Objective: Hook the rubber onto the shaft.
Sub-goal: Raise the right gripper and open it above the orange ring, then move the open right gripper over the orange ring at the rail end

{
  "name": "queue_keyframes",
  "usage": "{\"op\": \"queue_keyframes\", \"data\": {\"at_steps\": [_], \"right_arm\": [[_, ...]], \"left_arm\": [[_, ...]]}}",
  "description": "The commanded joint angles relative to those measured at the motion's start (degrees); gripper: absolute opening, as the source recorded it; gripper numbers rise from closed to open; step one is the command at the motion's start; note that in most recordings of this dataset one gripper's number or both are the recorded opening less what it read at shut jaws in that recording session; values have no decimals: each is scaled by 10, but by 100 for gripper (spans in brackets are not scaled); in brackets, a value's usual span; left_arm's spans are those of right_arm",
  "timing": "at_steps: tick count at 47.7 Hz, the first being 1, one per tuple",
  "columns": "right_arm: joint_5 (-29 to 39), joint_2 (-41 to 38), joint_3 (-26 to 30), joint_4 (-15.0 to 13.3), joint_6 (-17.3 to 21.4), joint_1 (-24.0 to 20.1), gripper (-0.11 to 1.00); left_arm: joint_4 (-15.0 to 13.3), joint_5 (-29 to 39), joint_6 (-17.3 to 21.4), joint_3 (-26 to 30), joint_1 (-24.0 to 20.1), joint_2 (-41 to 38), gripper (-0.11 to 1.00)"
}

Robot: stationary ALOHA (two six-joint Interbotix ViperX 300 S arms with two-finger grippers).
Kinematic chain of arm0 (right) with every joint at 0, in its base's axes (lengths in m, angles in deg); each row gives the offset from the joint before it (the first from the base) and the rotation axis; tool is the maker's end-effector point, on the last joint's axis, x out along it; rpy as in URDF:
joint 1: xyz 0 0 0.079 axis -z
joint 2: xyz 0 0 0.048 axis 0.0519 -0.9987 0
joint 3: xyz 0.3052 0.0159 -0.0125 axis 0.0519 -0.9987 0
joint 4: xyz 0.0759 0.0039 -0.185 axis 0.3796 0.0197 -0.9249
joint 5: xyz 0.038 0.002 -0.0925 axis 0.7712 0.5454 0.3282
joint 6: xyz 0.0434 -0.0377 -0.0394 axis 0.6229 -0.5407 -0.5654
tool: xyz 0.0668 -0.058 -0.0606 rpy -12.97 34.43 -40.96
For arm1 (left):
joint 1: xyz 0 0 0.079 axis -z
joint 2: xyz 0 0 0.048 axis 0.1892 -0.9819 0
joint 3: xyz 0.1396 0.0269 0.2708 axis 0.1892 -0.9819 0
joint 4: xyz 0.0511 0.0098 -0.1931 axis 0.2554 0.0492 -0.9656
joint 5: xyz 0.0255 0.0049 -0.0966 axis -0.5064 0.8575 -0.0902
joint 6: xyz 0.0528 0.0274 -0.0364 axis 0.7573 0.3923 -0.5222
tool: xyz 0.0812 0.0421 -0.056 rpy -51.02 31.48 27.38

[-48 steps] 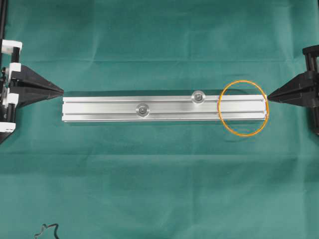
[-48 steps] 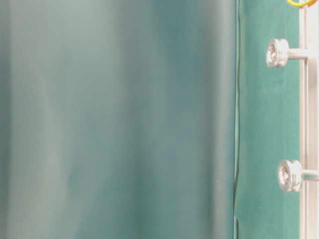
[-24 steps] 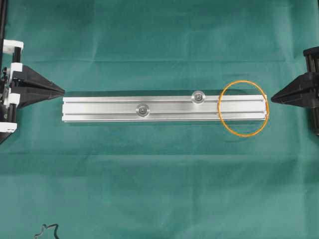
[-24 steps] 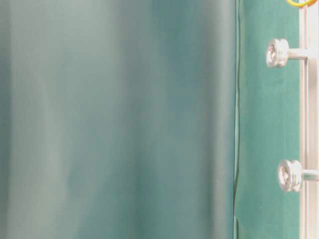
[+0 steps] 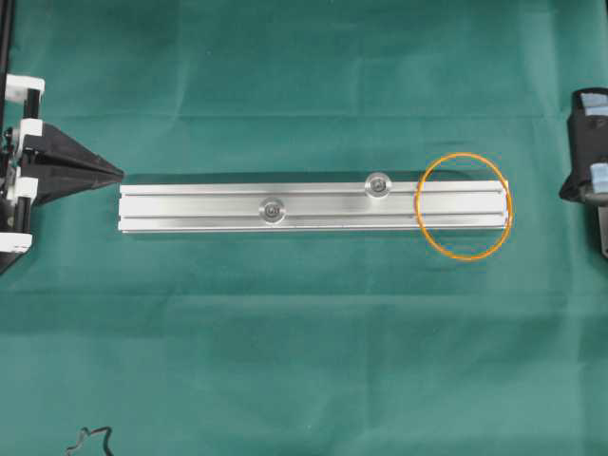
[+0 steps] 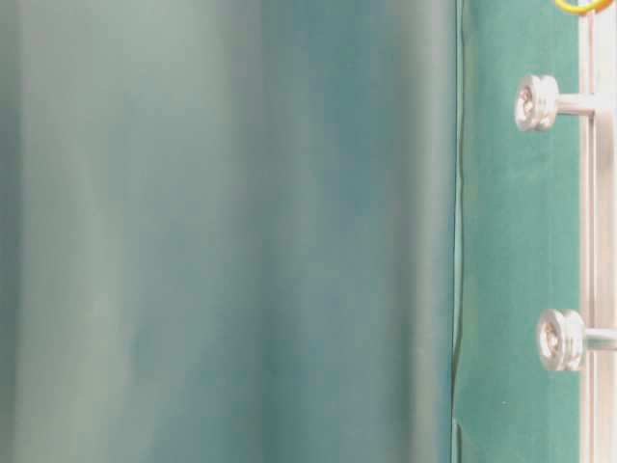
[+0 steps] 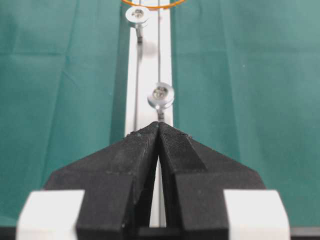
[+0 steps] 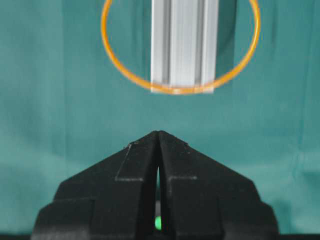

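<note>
In the right wrist view the right gripper (image 8: 158, 134) is seen nearest, its black jaws pressed together with nothing between them, above green cloth (image 8: 50, 125). Just beyond its tips the end of the silver rail (image 8: 184, 45) is met, and the rubber (image 8: 116, 66) is draped over that end as a wide orange loop, resting on the rail's top and spilling onto the cloth at both sides.

In the left wrist view the left gripper (image 7: 158, 126) is likewise shown closed and empty, at the rail's opposite end. Two shafts are seen only as upright pins here: the nearer shaft (image 7: 160, 95) just past the tips, the farther shaft (image 7: 137, 15) beyond it, with the rubber's arc at the top edge.

From overhead the whole layout is given: the rubber circles the rail's right end, clear of both shafts. The table-level view adds the shafts' grooved heads in profile, standing on thin stems.
</note>
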State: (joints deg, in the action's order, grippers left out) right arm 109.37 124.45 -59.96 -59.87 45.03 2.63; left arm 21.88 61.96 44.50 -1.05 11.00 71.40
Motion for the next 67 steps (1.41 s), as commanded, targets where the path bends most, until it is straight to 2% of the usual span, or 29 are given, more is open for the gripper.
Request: {"op": "queue_keyframes", "data": {"at_steps": [1, 9, 48, 52, 56, 64, 67], "right_arm": [[30, -17, 26, 0, 1, 0, 3], [60, -40, 36, 0, 1, 0, 3], [61, -49, 37, -4, 1, 0, 4], [62, -49, 37, -8, 1, 0, 12], [61, -48, 37, -11, 0, -1, 28], [59, -47, 37, -18, 0, 0, 78], [60, -47, 37, -27, 1, -1, 92]], "left_arm": [[1, -3, -1, 18, 2, -4, 0], [2, -3, -1, 19, 1, -4, 0], [1, -3, -1, 22, 1, -4, 0], [1, -3, -1, 22, 1, -4, 0], [1, -3, -1, 22, 1, -4, 0], [1, -3, -1, 22, 1, -4, 0], [2, -3, -1, 22, 1, -4, 0]]}}
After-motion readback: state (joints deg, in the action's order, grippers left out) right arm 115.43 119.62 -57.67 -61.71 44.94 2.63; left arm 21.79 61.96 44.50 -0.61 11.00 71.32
